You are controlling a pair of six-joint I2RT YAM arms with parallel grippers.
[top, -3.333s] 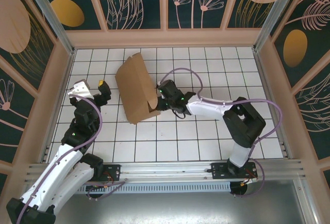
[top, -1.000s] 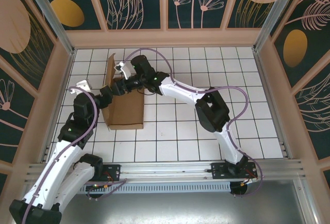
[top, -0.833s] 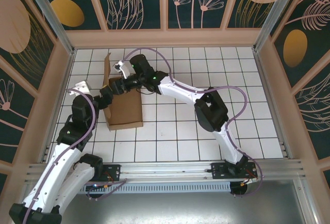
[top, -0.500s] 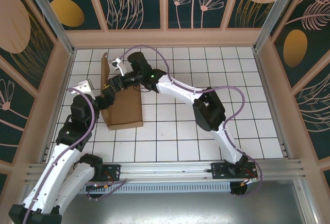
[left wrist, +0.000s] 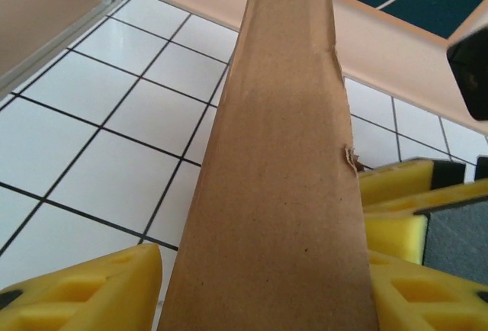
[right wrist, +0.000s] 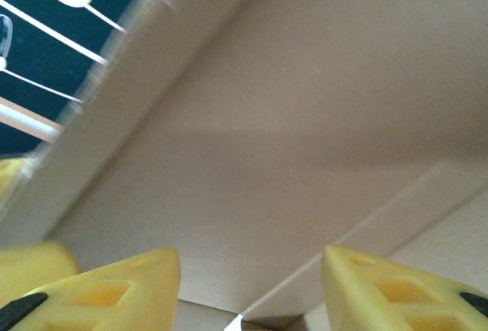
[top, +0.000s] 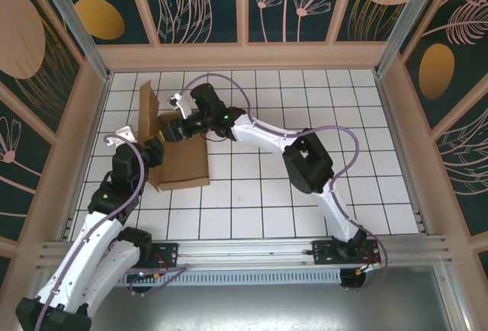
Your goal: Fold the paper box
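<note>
The tiled counter [top: 381,117] is found bearing the paper box [top: 187,165] at its left rear, with the base lying flat and one flap [top: 146,110] raised upright on the left. The left gripper [top: 155,150] is set at that flap, which is seen between its jaws; a firm grip cannot be confirmed. The right gripper [top: 171,129] is placed over the box near the same flap with its jaws partly apart. Whether anything is held cannot be told.

Looks along the paper box [left wrist: 267,178], flanked by yellow fingers [left wrist: 91,289] of the left pincer [left wrist: 265,277]; small tear [left wrist: 351,155] on its right edge, white tiled surface [left wrist: 91,140] at left.
</note>
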